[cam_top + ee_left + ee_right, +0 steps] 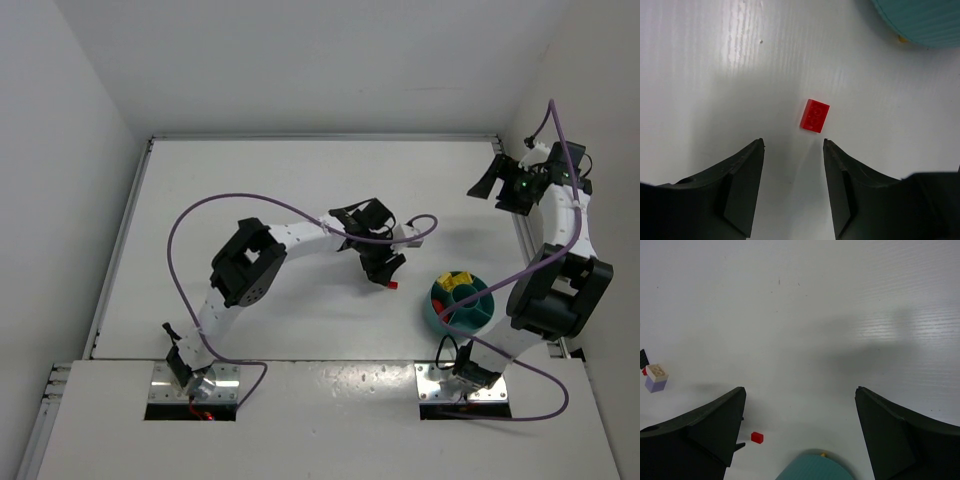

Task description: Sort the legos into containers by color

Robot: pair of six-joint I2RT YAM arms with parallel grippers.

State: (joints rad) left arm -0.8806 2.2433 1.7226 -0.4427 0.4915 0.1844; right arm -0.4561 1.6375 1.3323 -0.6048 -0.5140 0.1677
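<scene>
A small red lego (pixel 815 115) lies flat on the white table just beyond my left gripper (pixel 793 145), which is open and empty and hovers over it. From above, the red lego (pixel 392 284) sits at the tip of the left gripper (pixel 386 270). The teal bowl (pixel 470 318) stands to its right with yellow legos (pixel 458 283) in a far compartment. My right gripper (pixel 490 170) is open, empty and raised at the far right. Its view shows the red lego (pixel 757 437), the bowl's outer wall (pixel 815 470) and the left gripper's white camera mount (pixel 656 377) at the left.
The bowl's ribbed outer wall (pixel 920 20) fills the top right of the left wrist view, with a yellow bit (pixel 902 38) at its foot. The table's raised walls run along the back and both sides. Purple cables loop over both arms.
</scene>
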